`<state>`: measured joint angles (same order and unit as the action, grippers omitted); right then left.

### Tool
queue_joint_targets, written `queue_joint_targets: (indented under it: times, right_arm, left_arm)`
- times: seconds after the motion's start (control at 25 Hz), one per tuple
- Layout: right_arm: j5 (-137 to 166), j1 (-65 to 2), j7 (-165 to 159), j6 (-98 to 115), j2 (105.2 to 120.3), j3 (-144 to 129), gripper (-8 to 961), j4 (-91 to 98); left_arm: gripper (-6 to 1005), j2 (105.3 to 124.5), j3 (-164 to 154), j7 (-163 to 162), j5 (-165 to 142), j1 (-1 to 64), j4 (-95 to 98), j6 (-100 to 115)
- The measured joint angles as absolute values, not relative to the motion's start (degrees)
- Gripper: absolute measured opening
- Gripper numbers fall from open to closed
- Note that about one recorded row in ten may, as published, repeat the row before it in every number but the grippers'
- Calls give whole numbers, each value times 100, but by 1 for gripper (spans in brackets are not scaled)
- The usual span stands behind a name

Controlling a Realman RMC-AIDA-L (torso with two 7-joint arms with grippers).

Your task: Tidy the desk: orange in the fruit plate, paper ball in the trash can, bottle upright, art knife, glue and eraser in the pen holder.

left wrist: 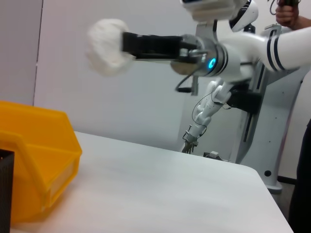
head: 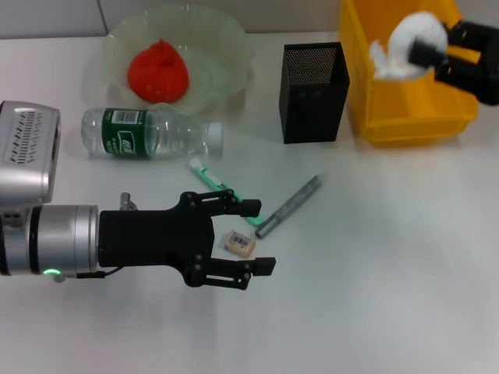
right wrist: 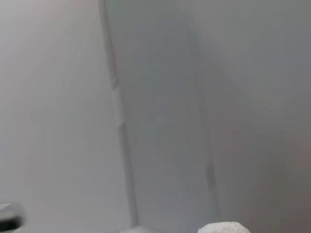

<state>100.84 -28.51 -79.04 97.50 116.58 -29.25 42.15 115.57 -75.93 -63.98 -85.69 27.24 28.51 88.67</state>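
The right gripper (head: 425,48) is up at the far right, fingers clamped on the crumpled white paper ball (head: 412,43), and it holds that ball over the open yellow plastic bin (head: 405,117) that serves as the trash can. In the left wrist view the ball (left wrist: 107,46) hangs clear above the bin's (left wrist: 39,160) rim, not touching it, pinched at the tip of the black fingers (left wrist: 150,43). The ball looks fluffy and rough, rounded, with a loose flap on its left side.

Over on the near left, the left gripper (head: 261,238) hovers low above the white table (head: 390,273), its fingers spread apart. The small tan eraser (head: 240,242) with a barcode label lies right between those open fingers; whether it touches them, I cannot tell. Just beyond the far finger lies the green and white glue stick (head: 214,181), and to its right the slim grey art knife (head: 290,204), slanting away from the hand.

Farther back: one clear plastic bottle (head: 148,134) with a green label, lying on its side, cap to the right. Behind it, one pale glass fruit plate (head: 226,47) with one orange (head: 158,72) already in it. One black mesh pen holder (head: 313,92) stands upright just left of the yellow bin.
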Motion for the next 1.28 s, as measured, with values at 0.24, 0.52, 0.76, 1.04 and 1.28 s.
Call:
queue_joint_targets:
  times: [0.24, 0.52, 0.76, 1.04, 1.28]
  right_arm:
    - [9228, -2773, -7019, 8708, 11777, -2918, 487, 3421]
    - [8456, -2941, -6014, 7570, 11911, -2957, 487, 2699]
    - [8042, -3164, -5429, 6883, 11924, -2954, 487, 2251]
    - [8018, -3311, -5495, 6358, 11926, -2983, 549, 2173]
    - [8014, -3335, -5487, 6196, 11932, -2942, 603, 2167]
  left_arm:
    - [860, 11571, -7594, -6398, -8569, 2747, 2857, 8891]
    - [859, 11576, -7592, -6395, -8569, 2759, 2867, 8895]
    - [860, 11594, -7449, -6391, -8569, 2750, 2867, 8952]
    - [859, 11601, -7331, -6389, -8566, 2739, 2848, 9009]
    - [860, 11617, -7313, -6388, -8561, 2748, 2836, 9009]
